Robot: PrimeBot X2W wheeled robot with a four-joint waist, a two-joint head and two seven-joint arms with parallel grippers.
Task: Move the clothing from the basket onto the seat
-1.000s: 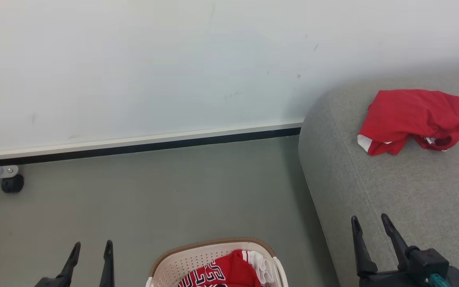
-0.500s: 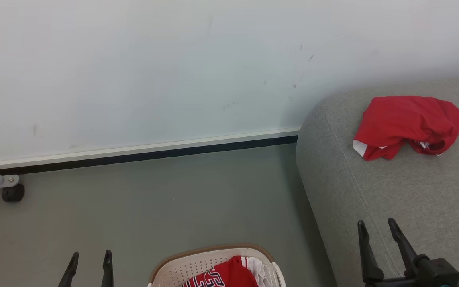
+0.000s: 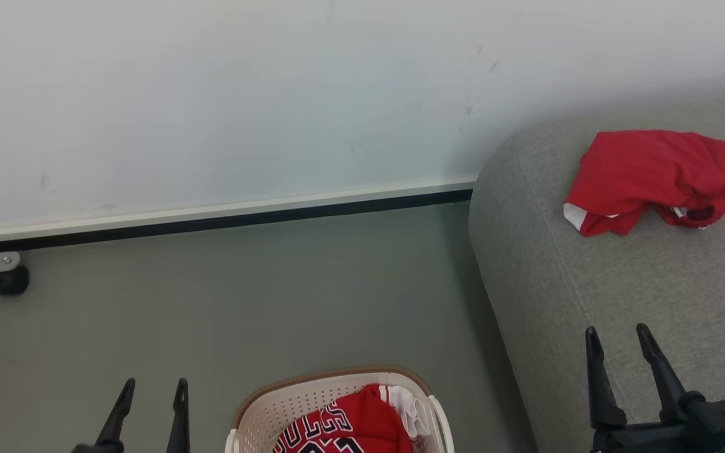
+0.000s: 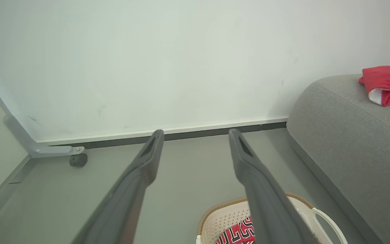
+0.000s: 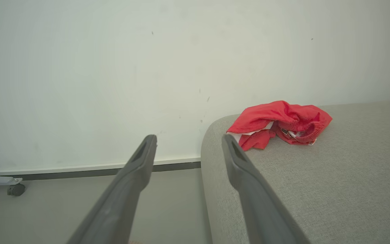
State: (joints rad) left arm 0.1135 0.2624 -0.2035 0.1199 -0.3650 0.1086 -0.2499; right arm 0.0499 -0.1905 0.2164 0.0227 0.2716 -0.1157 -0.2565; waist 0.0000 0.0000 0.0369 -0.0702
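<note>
Caster wheel [image 3: 10, 280]: A small black wheel on a grey bracket sat at 9 o'clock in the head view, where the pale wall [image 3: 211, 94] met the grey floor [image 3: 274, 296].
Left gripper [image 3: 155, 381]: At 7 o'clock, over bare floor, its two dark fingers were spread apart with nothing between them. It appeared parked clear of the basket, ready to reach in.
Basket [image 3: 255, 409]: At 6 o'clock, on the floor between the two grippers and just beside the seat. It was cream perforated plastic with a brown rim, and probably set there so either arm could reach it.
Jersey [image 3: 362, 415]: This red clothing with white trim lay bunched inside the basket, not yet moved.
Seat [image 3: 526, 283]: A large grey fabric sofa filled 3 to 5 o'clock, its rounded corner near the wall.
Right gripper [image 3: 617, 329]: At 5 o'clock, above the seat's front edge, its fingers were parted and it carried nothing.
Red garment [image 3: 652, 173]: At 2 o'clock, crumpled on the seat, well apart from both grippers, with a white band at one edge. It was seemingly already delivered.
Writing: Black, white-edged letters on the jersey read "ULLS", the start being hidden. No other label was legible.
</note>
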